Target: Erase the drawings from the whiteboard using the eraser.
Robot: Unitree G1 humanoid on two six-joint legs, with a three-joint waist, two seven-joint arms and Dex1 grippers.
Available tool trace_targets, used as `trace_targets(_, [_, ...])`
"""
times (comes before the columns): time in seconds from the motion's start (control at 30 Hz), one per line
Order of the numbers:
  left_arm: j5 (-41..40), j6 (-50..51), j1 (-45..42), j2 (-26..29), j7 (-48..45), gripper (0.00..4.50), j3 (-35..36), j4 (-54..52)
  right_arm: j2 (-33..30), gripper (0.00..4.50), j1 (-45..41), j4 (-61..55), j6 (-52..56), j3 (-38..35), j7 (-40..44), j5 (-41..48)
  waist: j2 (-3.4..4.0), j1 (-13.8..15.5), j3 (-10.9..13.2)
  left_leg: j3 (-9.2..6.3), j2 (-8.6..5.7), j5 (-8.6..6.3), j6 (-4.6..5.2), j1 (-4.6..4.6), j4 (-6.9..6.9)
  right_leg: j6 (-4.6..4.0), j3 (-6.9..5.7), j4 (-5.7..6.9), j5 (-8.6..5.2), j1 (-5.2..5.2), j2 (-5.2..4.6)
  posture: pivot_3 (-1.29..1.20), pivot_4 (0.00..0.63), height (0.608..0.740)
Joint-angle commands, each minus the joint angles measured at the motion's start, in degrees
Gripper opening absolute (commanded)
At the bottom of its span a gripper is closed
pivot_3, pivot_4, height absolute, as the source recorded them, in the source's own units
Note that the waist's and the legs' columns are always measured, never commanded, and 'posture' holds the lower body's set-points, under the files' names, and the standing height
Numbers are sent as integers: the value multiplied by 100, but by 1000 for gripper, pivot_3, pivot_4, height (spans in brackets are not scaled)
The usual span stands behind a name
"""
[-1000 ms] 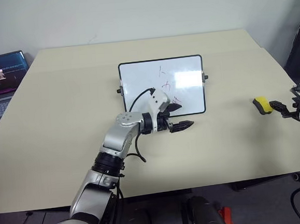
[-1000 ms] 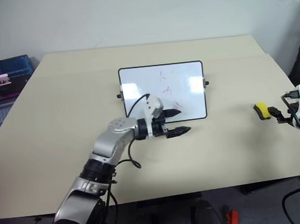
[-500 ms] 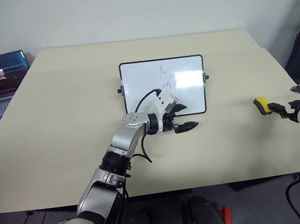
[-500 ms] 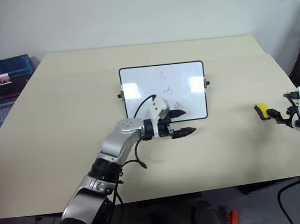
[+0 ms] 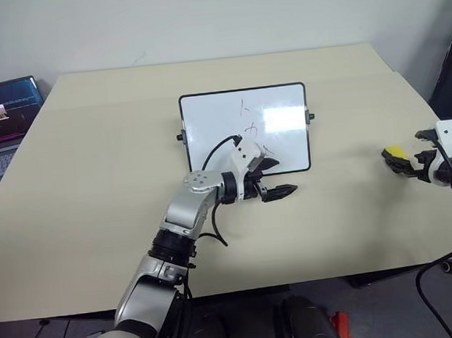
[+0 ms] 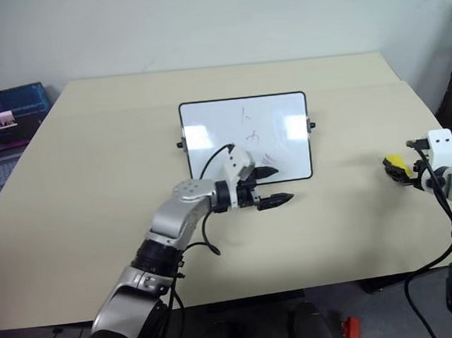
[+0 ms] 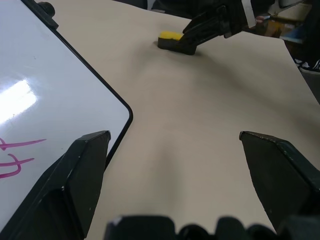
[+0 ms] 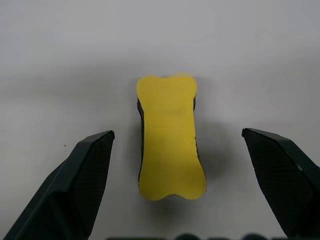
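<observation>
The eraser (image 8: 170, 137) lies lengthwise between the spread fingers of the right gripper (image 5: 413, 162), far from the left gripper (image 5: 275, 177), also spread.

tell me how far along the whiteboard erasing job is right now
Done: nothing erased; the thin red marker drawings still mark the glossy white black-framed whiteboard. In hand: the right gripper, fingers open, straddles the small yellow block eraser, which lies on the beige table, not gripped. The left gripper hovers open at the board's near edge. Left: close on the eraser, carry it over, wipe.
</observation>
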Motion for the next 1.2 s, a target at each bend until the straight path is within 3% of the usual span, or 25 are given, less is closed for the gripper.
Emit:
trace_targets(0.03, [-2, 8, -1, 34, 14, 4500, 25, -336, -46, 3945, -227, 147, -258, -44, 11, -88, 0, 1, 0, 0, 0, 0, 0, 0, 0, 0, 0, 0, 0, 0, 0, 0, 150, 740])
trace_targets(0.3, [-2, 87, 49, 58, 37, 4500, 9, -441, 56, 1064, -280, 411, -443, -59, -28, -150, 0, 0, 0, 0, 0, 0, 0, 0, 0, 0, 1, 0, 1, 0, 0, 0, 150, 740])
trace_targets(0.33, [0, 97, 56, 57, 40, 4500, 6, -452, 73, 898, -273, 422, -461, -50, -35, -162, 0, 0, 0, 0, 0, 0, 0, 0, 1, 0, 0, 0, 1, 1, 0, 0, 150, 740])
trace_targets(0.67, [-3, 109, 68, 92, 46, 4500, 39, -464, 108, 854, -236, 247, -412, -101, -32, -175, 0, -2, 0, 0, 0, 0, 0, 2, 5, 3, 2, 1, 3, 4, 0, 0, 150, 740])
trace_targets(1.0, [-95, 137, 3, 987, 381, 4500, 946, -445, 90, 853, 96, -2914, 1071, -335, -109, 435, 4, -22, -1, -4, -1, 0, 1, 3, 5, 4, 2, 7, 3, 3, 1, 0, 150, 740])
trace_targets(1.2, [-102, 76, -70, 1533, 634, 4500, 1496, -337, 504, 853, -565, -3515, 1247, 45, -278, 496, 3, -6, -1, -9, -1, -1, 1, -2, 6, 4, -4, 3, 3, 3, 0, 0, 150, 740])
